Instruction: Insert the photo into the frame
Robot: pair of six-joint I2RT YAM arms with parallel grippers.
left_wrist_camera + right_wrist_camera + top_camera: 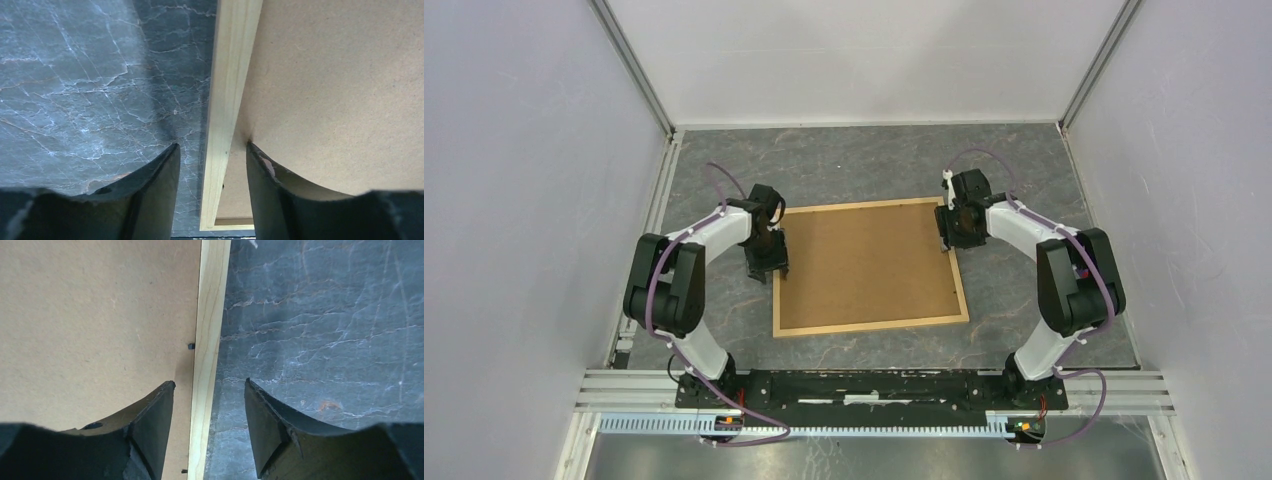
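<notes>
The frame [871, 325] of light wood strips lies flat on the dark marble table, filled by a plain brown board [864, 262]. The photo is hidden. My left gripper [769, 270] stands open astride the frame's left strip [230, 90]. One of its fingers is over the table and the other rests its tip on the board [340, 85]; the left gripper [212, 150] holds nothing. My right gripper [946, 232] is open too, at the far end of the right strip [210, 325]. The right gripper [210, 387] has one finger over the board [95, 315] and one over the table.
Pale enclosure walls [524, 200] stand on the left, back and right of the table. A small black tab [190, 346] sits on the board against the right strip. The metal rail [874, 385] carrying the arm bases runs along the near edge.
</notes>
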